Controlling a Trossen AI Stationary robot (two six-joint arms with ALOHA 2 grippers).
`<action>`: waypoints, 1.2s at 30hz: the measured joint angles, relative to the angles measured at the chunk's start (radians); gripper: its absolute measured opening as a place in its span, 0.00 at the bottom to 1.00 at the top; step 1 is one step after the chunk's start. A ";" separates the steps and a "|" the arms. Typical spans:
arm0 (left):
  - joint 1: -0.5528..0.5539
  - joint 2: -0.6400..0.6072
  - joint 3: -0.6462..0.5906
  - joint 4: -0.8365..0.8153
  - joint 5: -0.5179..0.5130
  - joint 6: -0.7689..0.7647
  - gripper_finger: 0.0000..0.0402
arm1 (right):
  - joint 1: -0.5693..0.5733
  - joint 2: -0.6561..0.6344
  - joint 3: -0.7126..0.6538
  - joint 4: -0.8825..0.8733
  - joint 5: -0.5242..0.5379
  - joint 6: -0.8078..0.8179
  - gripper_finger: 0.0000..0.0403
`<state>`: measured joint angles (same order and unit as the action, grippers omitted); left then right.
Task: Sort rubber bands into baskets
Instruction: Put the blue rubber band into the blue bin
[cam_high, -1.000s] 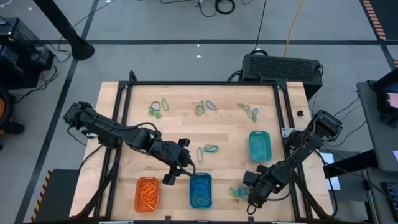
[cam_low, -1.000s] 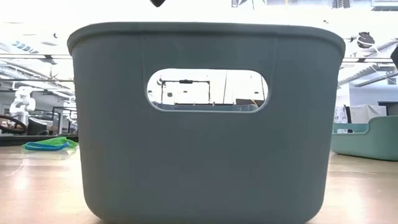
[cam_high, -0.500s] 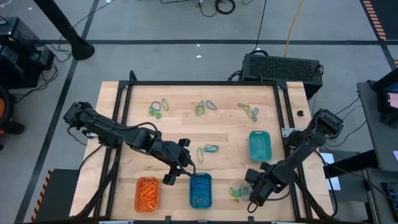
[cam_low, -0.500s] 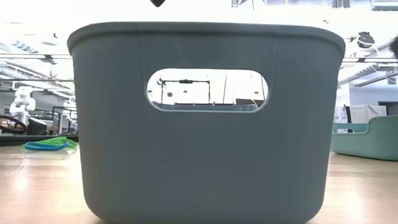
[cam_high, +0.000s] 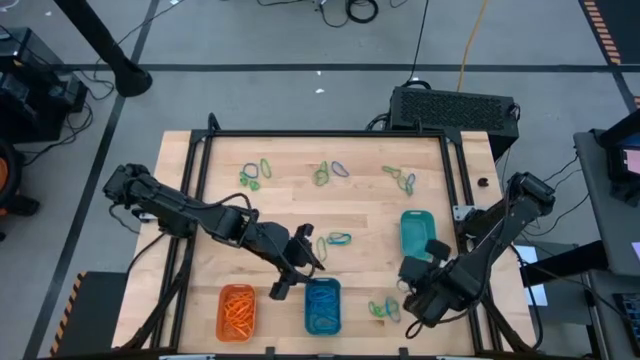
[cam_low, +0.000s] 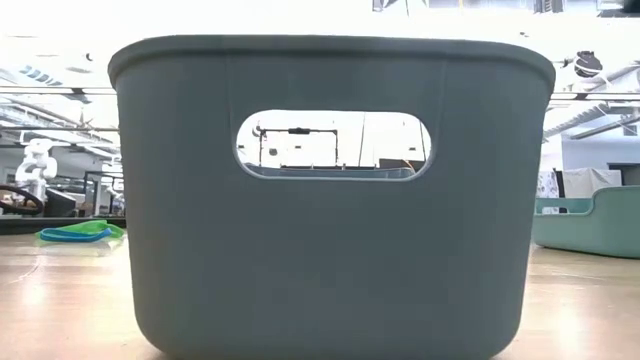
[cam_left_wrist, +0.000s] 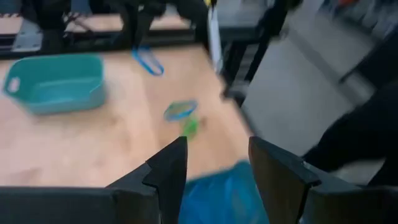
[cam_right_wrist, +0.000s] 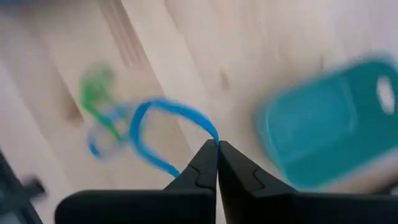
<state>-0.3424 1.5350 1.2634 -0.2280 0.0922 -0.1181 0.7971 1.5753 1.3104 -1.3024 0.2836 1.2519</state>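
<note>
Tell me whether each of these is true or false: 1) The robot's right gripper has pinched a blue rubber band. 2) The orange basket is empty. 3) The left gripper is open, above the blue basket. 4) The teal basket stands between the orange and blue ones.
1) True: the right gripper is shut on the blue rubber band.
2) False: the orange basket holds orange bands.
3) True: the left gripper is open, with the blue basket just below it.
4) False: the teal basket stands apart on the right side; the orange and blue baskets sit side by side at the near edge.
</note>
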 joint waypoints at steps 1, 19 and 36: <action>0.001 0.001 -0.018 0.058 0.010 -0.034 0.44 | -0.010 0.000 0.017 0.018 0.036 -0.013 0.00; 0.115 0.216 -0.113 0.523 0.170 -0.555 0.44 | -0.197 -0.001 0.086 0.442 0.183 -0.350 0.00; 0.130 0.230 -0.113 0.556 0.183 -0.553 0.25 | -0.261 -0.001 0.085 0.448 0.131 -0.435 0.00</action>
<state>-0.2126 1.7653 1.1500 0.3275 0.2756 -0.6713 0.5363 1.5742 1.3959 -0.8549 0.4146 0.8166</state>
